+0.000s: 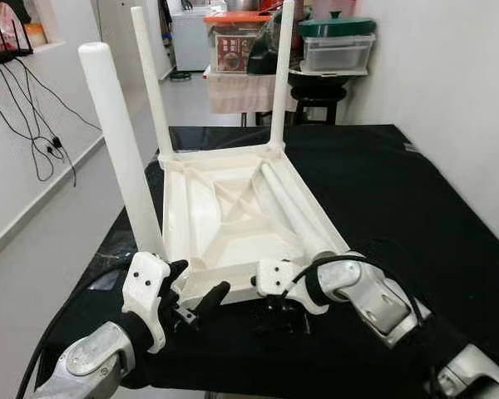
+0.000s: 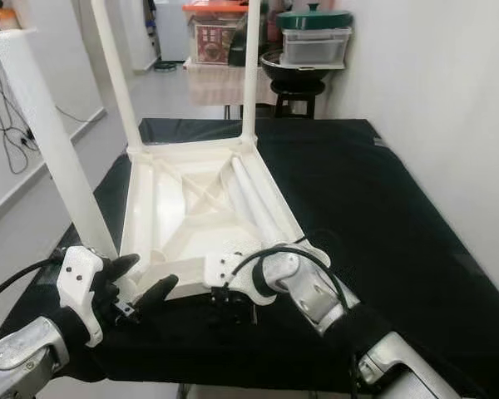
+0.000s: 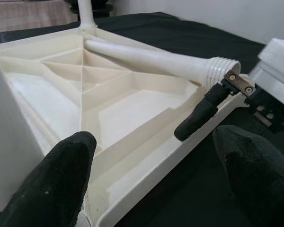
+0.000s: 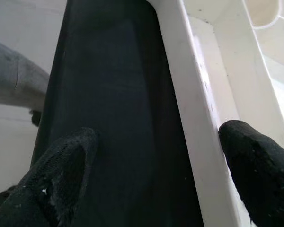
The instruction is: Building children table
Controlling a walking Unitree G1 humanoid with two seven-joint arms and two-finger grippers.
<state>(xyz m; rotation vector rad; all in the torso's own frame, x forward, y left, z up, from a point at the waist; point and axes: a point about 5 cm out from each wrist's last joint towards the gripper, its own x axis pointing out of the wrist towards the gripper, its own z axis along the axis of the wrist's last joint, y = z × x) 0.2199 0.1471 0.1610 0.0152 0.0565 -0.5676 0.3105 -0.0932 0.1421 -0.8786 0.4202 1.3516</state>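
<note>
Standing legs (image 1: pixel 116 141): three | loose leg (image 1: pixel 291 208): one | tabletop (image 1: pixel 224 212): one

Legible text: none.
Red box (image 1: pixel 232 51) on far shelf: printed front, lettering too small and blurred to read.
White tabletop (image 1: pixel 233 218), legs, claws: no markings made out.

- White walls (image 1: pixel 457 91) on both sides.
- Pale floor (image 1: pixel 187 104) beyond.
- Black stool (image 1: pixel 318 101) carrying stacked storage boxes (image 1: pixel 337 46).
- Black cables (image 1: pixel 33 116) hanging at left.
</note>
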